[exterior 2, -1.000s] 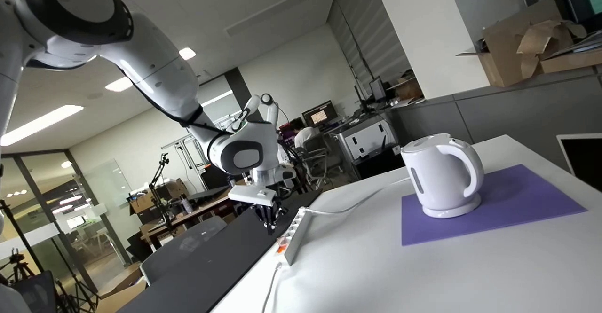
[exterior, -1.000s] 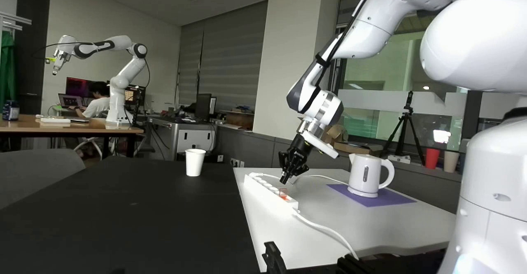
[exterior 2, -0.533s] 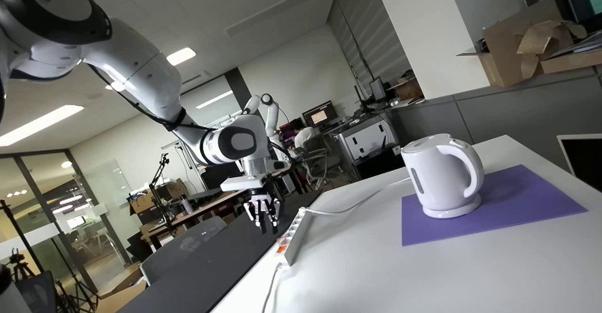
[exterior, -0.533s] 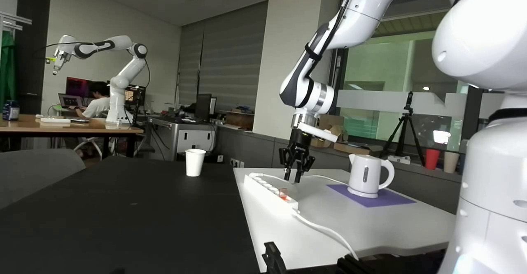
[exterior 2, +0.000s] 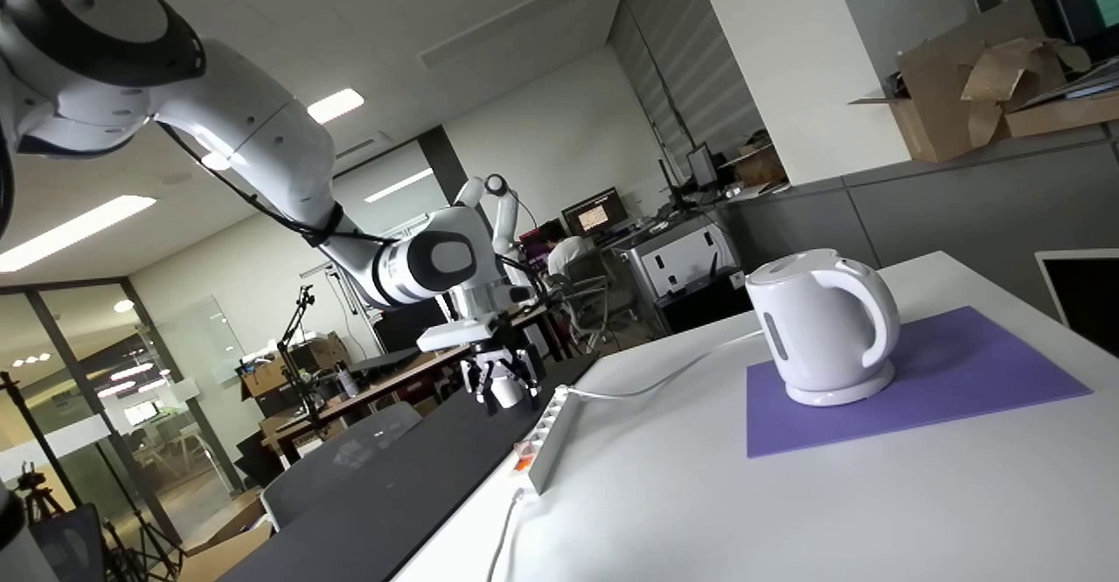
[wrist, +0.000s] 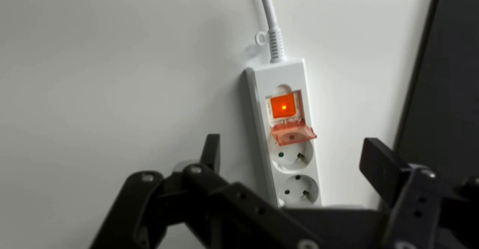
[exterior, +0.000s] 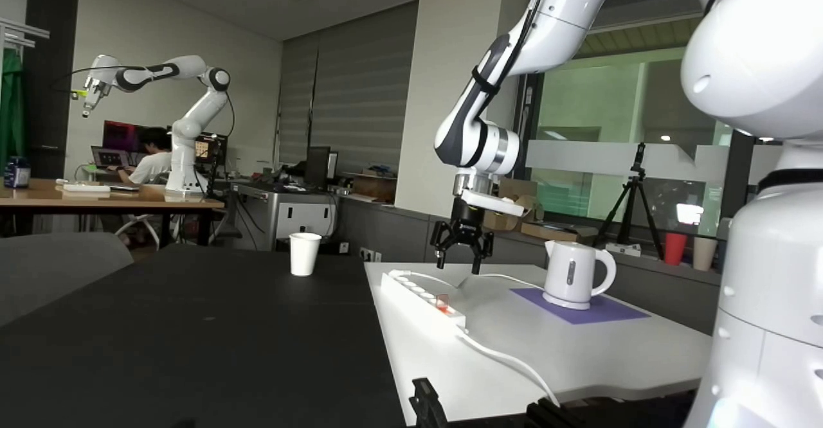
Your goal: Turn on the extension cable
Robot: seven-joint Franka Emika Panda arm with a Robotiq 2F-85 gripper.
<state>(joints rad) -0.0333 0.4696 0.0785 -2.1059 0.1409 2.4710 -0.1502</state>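
The extension cable (wrist: 280, 75) is a long white power strip lying on the white table, shown in all views. Its orange switch (wrist: 283, 105) has a bright glowing dot, and the clear red cover (wrist: 293, 134) is flipped back over the nearest socket. My gripper (wrist: 293, 151) points down above the strip, open, with a finger out to either side of it and nothing held. In an exterior view the gripper (exterior: 458, 267) hangs apart from the strip, over its far part. A white cup shows behind the gripper (exterior 2: 512, 398) in an exterior view.
A white kettle (exterior: 570, 274) stands on a purple mat (exterior: 607, 310) on the white table. On the adjoining black table (exterior: 212, 338) stands a white paper cup (exterior: 303, 254). A thin white cord (exterior 2: 642, 387) runs from the strip's far end towards the kettle.
The gripper has gone from shut to wide open. It has swung from a tilt to upright and lifted away from the strip. Strip, kettle and cup have stayed put.
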